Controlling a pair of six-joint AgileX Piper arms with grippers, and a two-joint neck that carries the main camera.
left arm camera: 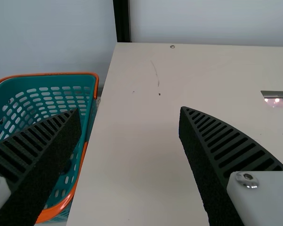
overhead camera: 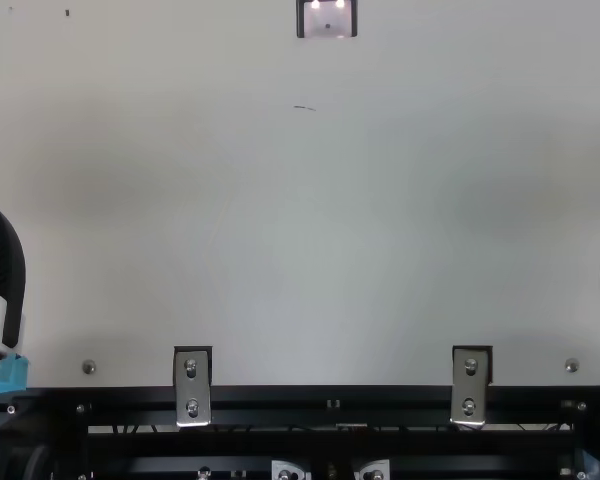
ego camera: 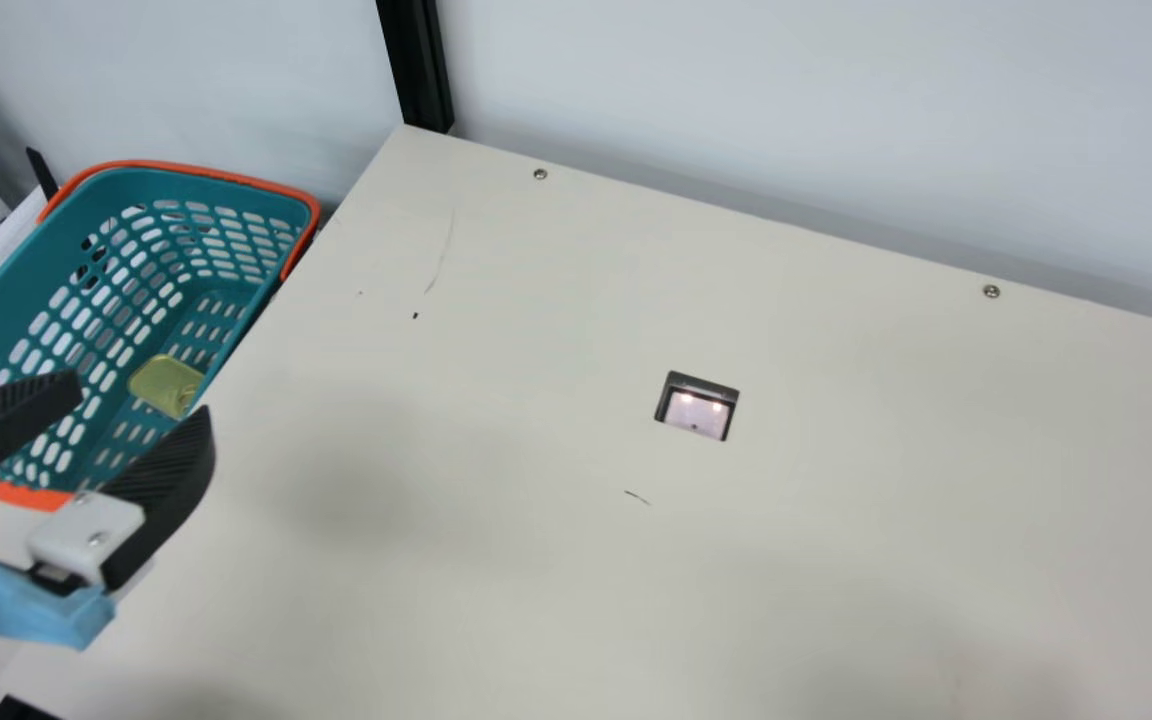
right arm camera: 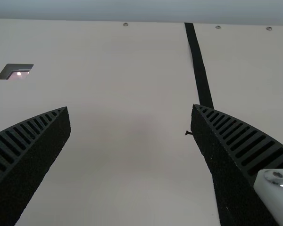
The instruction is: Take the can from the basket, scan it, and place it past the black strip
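The can (ego camera: 164, 385) lay low in the basket (ego camera: 206, 176), by the long wall next to the table's left edge; you couldn't tell its long axis, since that wall cut off part of it. Your left gripper (ego camera: 134, 399) was the nearer one, its ribbed fingers spread wide with nothing between them. From its tips, the can lay ahead, lower and toward the outer side: the left wrist view put tabletop (left arm camera: 141, 141) in the gap and the basket beyond the outer finger. You probably needed to shift outward and forward over the rim before lowering. The scanner (ego camera: 698, 408) sat in the table, well apart from the basket. Over by the black strip (right arm camera: 200, 70), your right gripper (right arm camera: 130, 107) was wide open too, and empty.
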